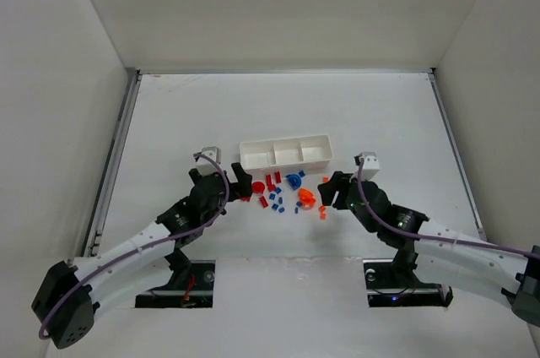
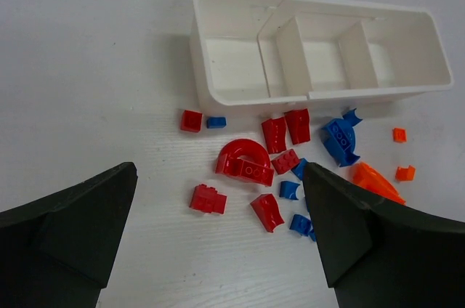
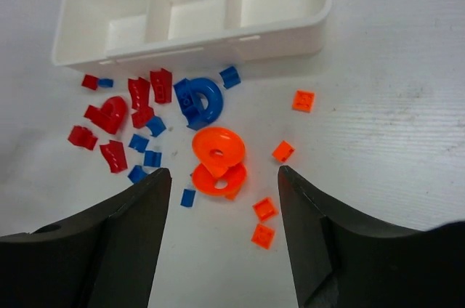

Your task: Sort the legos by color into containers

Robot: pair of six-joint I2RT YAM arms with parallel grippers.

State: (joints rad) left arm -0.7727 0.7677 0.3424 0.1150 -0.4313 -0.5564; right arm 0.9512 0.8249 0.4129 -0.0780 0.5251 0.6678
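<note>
Overhead view: a white three-compartment tray [image 1: 287,164] sits mid-surface [image 1: 380,113], its long side facing the arms. The legos [image 1: 278,193] lie scattered on the surface in a loose band just on the near side of the tray, between the two grippers.

The left gripper [image 1: 240,189] is at the left end of the scatter and the right gripper [image 1: 326,192] at the right end. Both are low over the surface and point inward.

Left wrist view: the jaws are spread wide, one finger [image 2: 87,228] at each lower corner. A red arch piece [image 2: 243,161] lies on the surface in the gap just ahead of the fingertips. Small red bricks [image 2: 208,199] lie around it, apart from both fingers. A blue curved piece [image 2: 340,139] and small blue bricks [image 2: 299,222] lie towards the right finger. The tray lies beyond, close to the nearest pieces.

Right wrist view: the jaws are likewise spread and pinch nothing. Two orange round pieces [image 3: 218,150], overlapping, lie on the surface in the gap just ahead of the fingertips. Small orange bricks [image 3: 264,208] lie near the right-hand finger [image 3: 341,242]. The blue ring piece [image 3: 200,101] sits beyond the orange pair, and the red pieces [image 3: 109,113] lie to the left. The tray stands at the far side, with a blue brick [image 3: 230,75] against its wall.
</note>
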